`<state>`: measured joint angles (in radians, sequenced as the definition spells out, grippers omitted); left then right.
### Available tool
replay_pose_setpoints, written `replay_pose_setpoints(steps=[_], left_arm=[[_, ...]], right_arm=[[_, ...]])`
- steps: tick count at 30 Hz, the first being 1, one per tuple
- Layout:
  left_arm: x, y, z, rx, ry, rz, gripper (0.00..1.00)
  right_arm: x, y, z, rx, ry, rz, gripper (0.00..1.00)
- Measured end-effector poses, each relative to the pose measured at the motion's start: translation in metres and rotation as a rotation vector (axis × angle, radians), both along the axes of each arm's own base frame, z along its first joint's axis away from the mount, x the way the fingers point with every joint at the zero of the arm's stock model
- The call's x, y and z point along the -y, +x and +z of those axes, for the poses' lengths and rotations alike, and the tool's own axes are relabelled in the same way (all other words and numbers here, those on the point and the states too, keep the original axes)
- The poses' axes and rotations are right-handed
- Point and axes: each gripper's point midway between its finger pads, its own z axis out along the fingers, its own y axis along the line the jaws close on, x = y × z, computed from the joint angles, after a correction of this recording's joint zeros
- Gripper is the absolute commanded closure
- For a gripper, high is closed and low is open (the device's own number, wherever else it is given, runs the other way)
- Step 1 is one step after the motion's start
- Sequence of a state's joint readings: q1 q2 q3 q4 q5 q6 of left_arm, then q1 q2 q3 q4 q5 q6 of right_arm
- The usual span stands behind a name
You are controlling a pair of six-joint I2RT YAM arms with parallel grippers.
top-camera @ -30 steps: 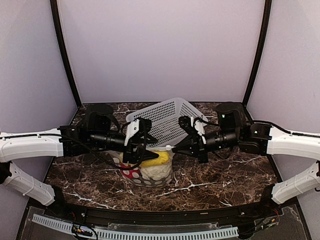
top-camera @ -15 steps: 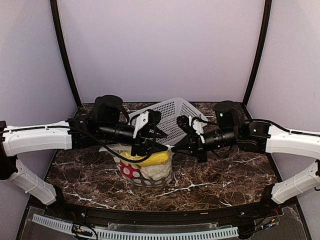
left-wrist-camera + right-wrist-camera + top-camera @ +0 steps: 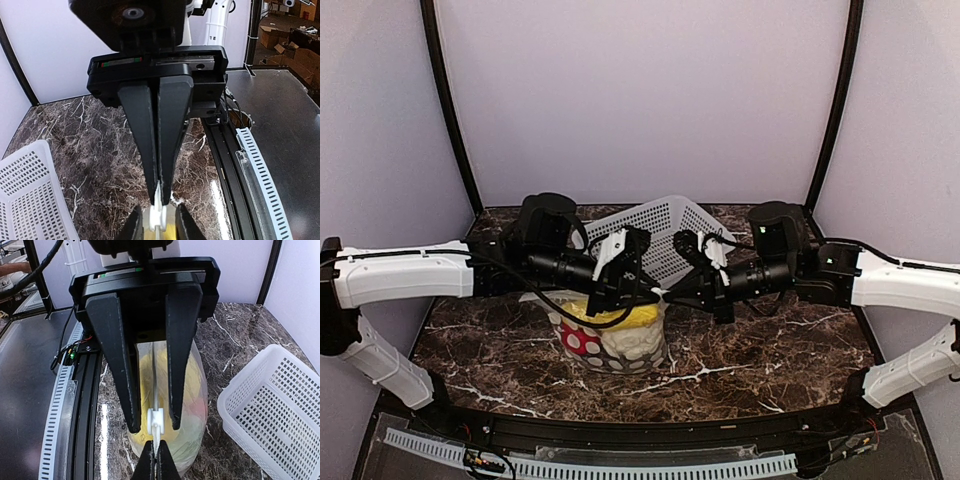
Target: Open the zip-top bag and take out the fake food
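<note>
The zip-top bag (image 3: 610,340) stands upright on the marble table, bulging with fake food: a yellow piece (image 3: 620,315), a red one and a pale one show through it. My right gripper (image 3: 667,295) is shut on the end of the bag's zip strip, pinching it edge-on (image 3: 155,449). The left gripper (image 3: 648,291) faces it, and its fingers straddle the white slider (image 3: 156,420) with a thin gap on each side. From the left wrist, the slider (image 3: 159,217) sits between my own fingertips, right below the right gripper's shut tips (image 3: 161,197).
A white perforated basket (image 3: 665,230) lies tilted just behind the two grippers, close to the bag (image 3: 280,410). A black rail with a white slotted strip (image 3: 590,465) runs along the table's near edge.
The left arm has moved right along the top of the bag to the slider, and its fingers have narrowed around it. The right gripper and the bag have stayed put.
</note>
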<state>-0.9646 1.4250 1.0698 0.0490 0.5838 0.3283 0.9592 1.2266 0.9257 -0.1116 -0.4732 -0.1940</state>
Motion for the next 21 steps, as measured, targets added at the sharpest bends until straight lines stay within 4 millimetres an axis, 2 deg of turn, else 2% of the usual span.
replay_pose_setpoints(steps=[5,14,21], left_arm=[[-0.001,0.004,-0.002,-0.001,0.022,0.026,0.93],[-0.014,0.008,-0.007,0.004,0.052,0.097,0.96],[-0.033,0.012,-0.010,-0.006,0.057,0.151,0.96]], right_arm=[[0.001,0.002,0.001,0.005,0.000,-0.010,1.00],[0.010,0.004,0.001,0.001,0.013,-0.047,1.00],[0.028,0.007,0.001,-0.008,0.025,-0.103,1.00]])
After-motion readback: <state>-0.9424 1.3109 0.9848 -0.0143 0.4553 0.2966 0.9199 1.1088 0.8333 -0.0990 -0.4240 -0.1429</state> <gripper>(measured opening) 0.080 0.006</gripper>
